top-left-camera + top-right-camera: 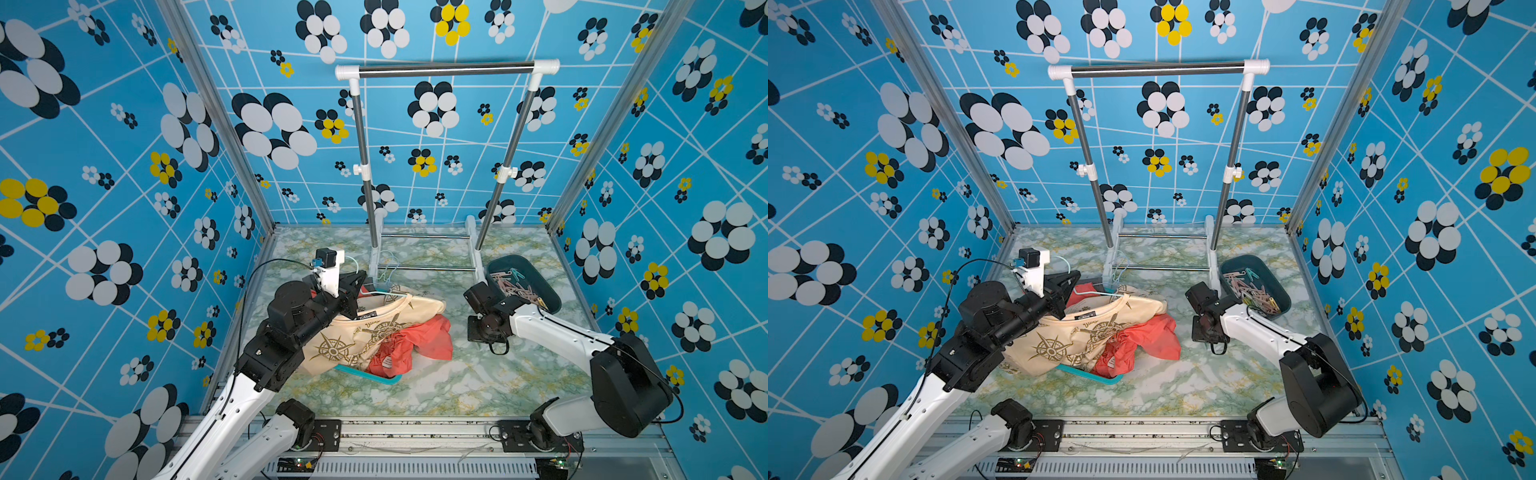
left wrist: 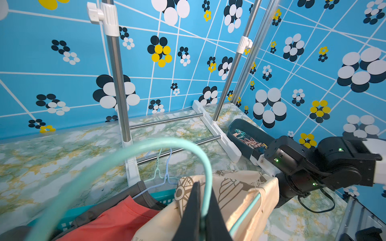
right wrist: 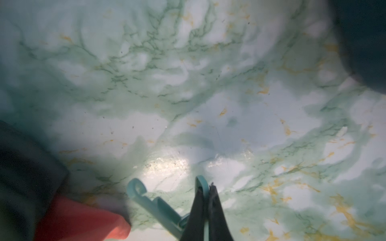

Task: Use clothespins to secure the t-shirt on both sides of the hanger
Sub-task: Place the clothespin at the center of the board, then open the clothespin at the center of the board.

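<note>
Blue flower-print walls all round, green marbled worktop underneath, steel rack at back. Cream t-shirt on teal hanger, left hand clenched on hanger wire at hook base. Right hand pinching one mint clothespin low over worktop, between t-shirt and bin holding the other clothespins.
</note>
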